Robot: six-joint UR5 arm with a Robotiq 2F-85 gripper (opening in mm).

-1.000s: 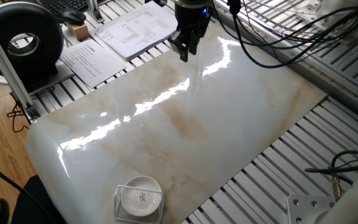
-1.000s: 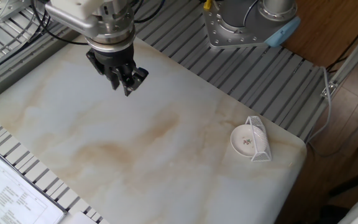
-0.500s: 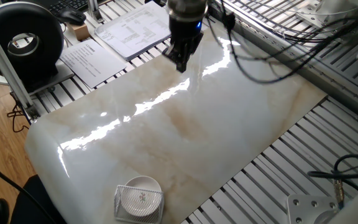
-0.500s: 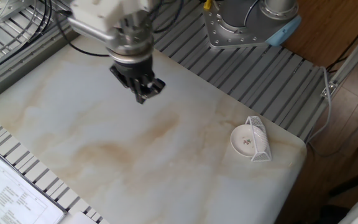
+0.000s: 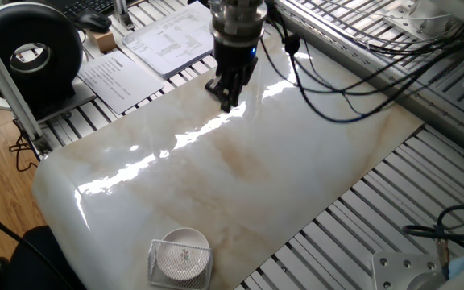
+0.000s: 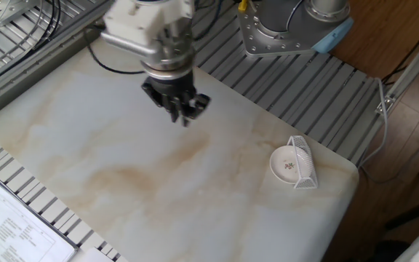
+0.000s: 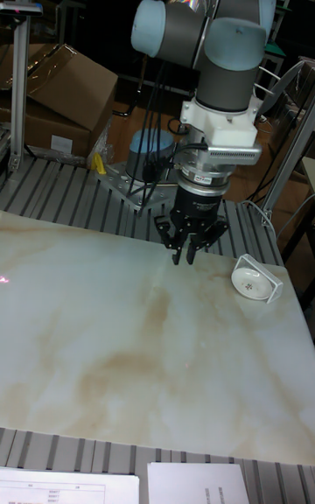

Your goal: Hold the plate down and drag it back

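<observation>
Plate (image 6: pixel 288 166) near table corner (image 6: pixel 344 169)

Two cameras are looking down at the table (image 5: pixel 240 177) from opposite sides. The tall one is sitting low, facing twelve o'clock toward the arm (image 7: pixel 206 31).

- Glossy marble-patterned counter (image 5: pixel 240 169), streaked beige, glare across it.
- Round white plate with small wire-mesh stand close to one corner of counter.
- Printed paper sheets (image 5: pixel 176 36) lying on slatted metal frame beyond counter.
- Black round device (image 5: pixel 32 56) beside the sheets.
- Cardboard box (image 7: pixel 57 97) behind, on left.
</observation>
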